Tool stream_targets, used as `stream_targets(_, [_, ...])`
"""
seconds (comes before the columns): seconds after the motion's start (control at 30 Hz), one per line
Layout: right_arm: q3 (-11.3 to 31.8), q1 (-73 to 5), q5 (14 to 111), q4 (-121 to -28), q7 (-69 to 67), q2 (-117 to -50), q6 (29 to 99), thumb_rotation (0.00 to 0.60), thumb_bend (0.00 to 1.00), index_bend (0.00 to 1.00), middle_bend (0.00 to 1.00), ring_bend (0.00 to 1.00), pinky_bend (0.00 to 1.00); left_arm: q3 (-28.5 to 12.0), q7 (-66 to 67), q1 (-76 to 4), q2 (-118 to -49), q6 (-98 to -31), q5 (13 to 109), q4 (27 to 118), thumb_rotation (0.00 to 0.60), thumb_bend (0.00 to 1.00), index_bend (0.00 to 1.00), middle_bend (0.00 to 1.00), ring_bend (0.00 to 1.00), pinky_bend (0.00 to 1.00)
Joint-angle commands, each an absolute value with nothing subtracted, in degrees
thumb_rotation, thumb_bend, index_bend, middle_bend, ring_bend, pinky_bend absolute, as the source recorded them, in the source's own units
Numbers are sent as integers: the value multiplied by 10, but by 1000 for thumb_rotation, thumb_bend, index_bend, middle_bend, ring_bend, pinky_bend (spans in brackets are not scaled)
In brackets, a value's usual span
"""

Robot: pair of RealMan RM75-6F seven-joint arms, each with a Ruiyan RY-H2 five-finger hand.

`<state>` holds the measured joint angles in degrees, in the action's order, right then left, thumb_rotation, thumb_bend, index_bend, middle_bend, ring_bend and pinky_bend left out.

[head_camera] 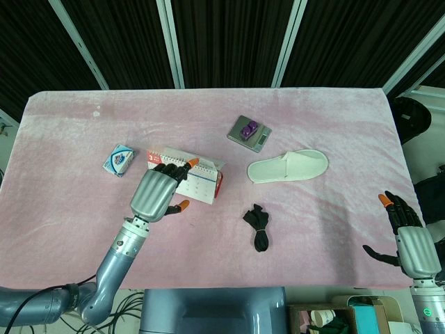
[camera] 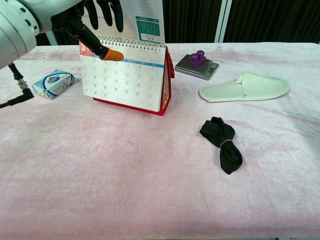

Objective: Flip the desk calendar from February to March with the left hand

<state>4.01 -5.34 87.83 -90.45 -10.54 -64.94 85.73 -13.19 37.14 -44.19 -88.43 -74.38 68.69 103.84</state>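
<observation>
Desk calendar stands upright w/ red base, left of table centre; front page shows a red "3", flipped sheet raised above spiral. Left hand up over its top, fingers on raised sheet, orange thumb tip at binding. Right hand spread, empty, off table's right edge.

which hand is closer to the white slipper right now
Left hand, over the desk calendar, apart from the slipper. The right hand is slightly farther, open at the table's near right corner.
</observation>
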Motion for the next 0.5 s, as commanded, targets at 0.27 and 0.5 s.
stream_targets(0.27, [40, -54, 876, -905, -109, -649, 855, 600, 24, 0, 0, 0, 102, -203, 562, -542, -850, -651, 461, 1014, 600, 0, 0, 6, 0, 9])
stream_targets(0.5, [40, -53, 876, -906, -113, -648, 855, 600, 26, 0, 0, 0, 102, -221, 601, -582, -838, -628, 321, 995, 600, 0, 0, 9, 6, 75])
